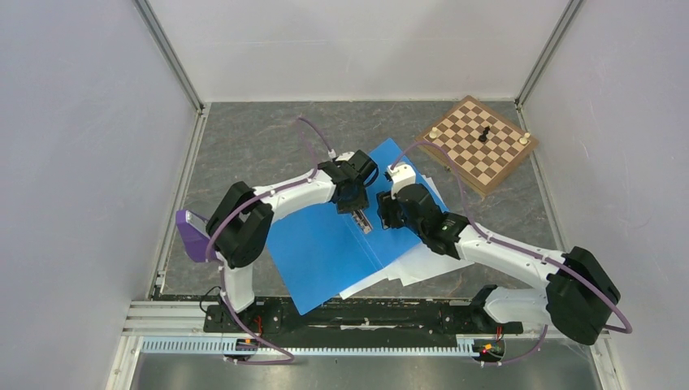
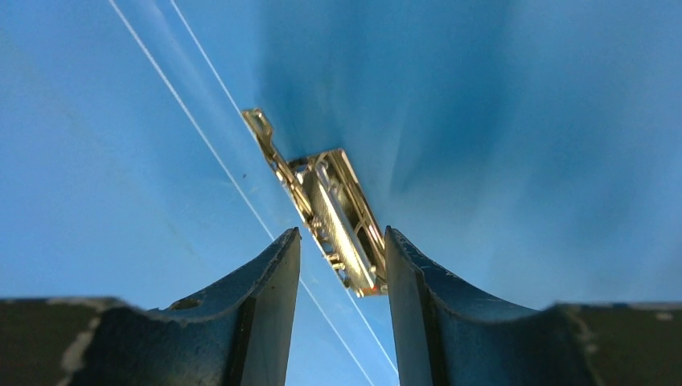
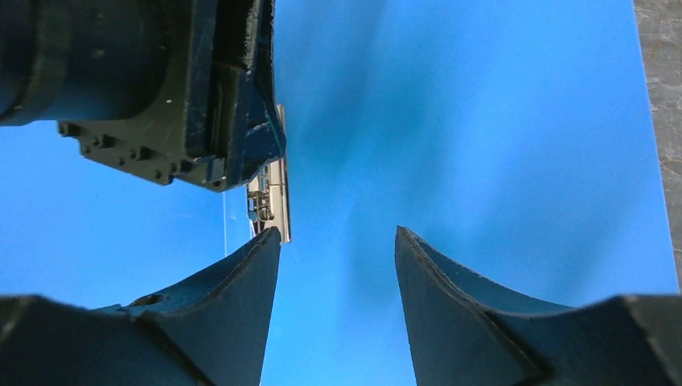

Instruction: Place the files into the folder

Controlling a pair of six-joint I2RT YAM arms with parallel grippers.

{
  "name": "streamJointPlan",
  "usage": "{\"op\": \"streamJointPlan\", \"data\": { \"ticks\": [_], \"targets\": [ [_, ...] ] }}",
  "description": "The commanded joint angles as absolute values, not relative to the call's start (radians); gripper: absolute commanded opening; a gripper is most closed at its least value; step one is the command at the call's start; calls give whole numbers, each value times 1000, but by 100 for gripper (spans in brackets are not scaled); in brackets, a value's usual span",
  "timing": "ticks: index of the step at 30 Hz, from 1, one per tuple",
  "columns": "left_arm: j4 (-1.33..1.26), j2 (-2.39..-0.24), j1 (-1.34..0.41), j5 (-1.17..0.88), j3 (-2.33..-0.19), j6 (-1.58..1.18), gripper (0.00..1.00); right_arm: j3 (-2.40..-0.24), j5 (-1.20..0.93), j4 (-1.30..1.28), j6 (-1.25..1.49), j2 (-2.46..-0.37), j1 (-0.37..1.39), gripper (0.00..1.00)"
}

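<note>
Bright blue plastic folder lies open on the grey stone-pattern table, centred ahead of both arm bases. Its metal clip sits along the inner fold. The loose white paper sheets lie beneath the folder's right half, fanning out past its near-right edge; none rest inside.

Left gripper: jaws partly open, holding nothing, with the tips either side of the clip's near end; contact cannot be determined.

Right gripper: jaws open somewhat wider, holding nothing, over the bare right flap just beside the left gripper.

Wooden chessboard, carrying 3 pieces, occupies the far-right corner, well apart.
</note>
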State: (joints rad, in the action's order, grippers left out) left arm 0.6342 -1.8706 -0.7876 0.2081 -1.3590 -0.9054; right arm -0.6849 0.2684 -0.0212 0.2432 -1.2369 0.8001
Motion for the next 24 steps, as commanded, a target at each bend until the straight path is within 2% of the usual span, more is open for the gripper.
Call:
{"op": "streamJointPlan", "data": {
  "ticks": [1,3,7,10,13,14,24],
  "targets": [
    [634,-1928,-792,236,-1429,-954,49,-662,292,-43,253,-1192,789,57],
    [633,-1946,-792,241,-1440,-954,48,-658,299,-53,254,-1183,786,57],
    [635,-1967,-792,253,-1451,-946,41,-645,310,-67,256,-1160,784,58],
    [658,-1977,-792,276,-1477,-906,27,-635,312,-77,258,-1144,779,58],
    [712,-2002,-787,278,-1540,-814,6,-632,312,-95,258,-1132,777,58],
    [724,-2008,-785,282,-1564,-782,2,-632,312,-103,259,-1127,777,58],
    [832,-2050,-663,267,-1744,-640,2,-620,304,-137,278,-1074,772,58]
  ]
}}
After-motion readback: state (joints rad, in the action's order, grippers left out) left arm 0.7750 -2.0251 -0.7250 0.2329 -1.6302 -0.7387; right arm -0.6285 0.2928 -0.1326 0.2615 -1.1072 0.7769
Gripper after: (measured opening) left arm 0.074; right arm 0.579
